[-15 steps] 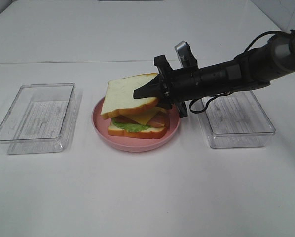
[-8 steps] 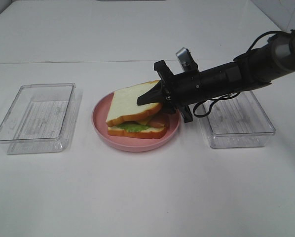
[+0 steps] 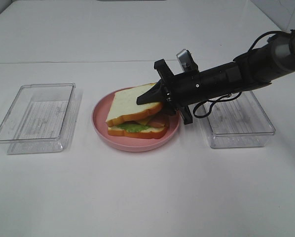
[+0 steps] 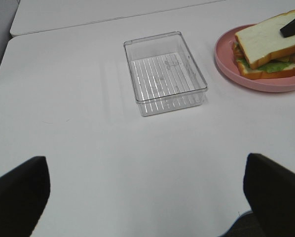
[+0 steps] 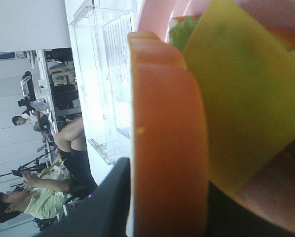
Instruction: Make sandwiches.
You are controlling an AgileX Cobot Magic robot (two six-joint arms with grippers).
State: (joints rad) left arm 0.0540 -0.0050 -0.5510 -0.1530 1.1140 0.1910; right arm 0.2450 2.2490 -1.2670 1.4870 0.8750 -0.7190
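Right gripper (image 3: 155, 101): lower finger hidden under the top slice, upper finger lying on it; whether it pinches the bread, cannot tell. Arm reaches in low from the right. Sandwich (image 3: 135, 114) sits on pink plate (image 3: 100, 126). Left gripper (image 4: 147, 197): fingers wide apart, nothing between.

- Exterior high view: bright, even overhead light; white table (image 3: 147, 197) near overexposed, shadows soft and short.
- Faint glare on the clear tray (image 3: 36, 118) walls.
- Left wrist view: sharp centre, dark blurred gripper fingers (image 4: 19, 192) at the corners.
- Right wrist view: bread crust (image 5: 167, 148) extremely close, soft-focused; background clearly visible.
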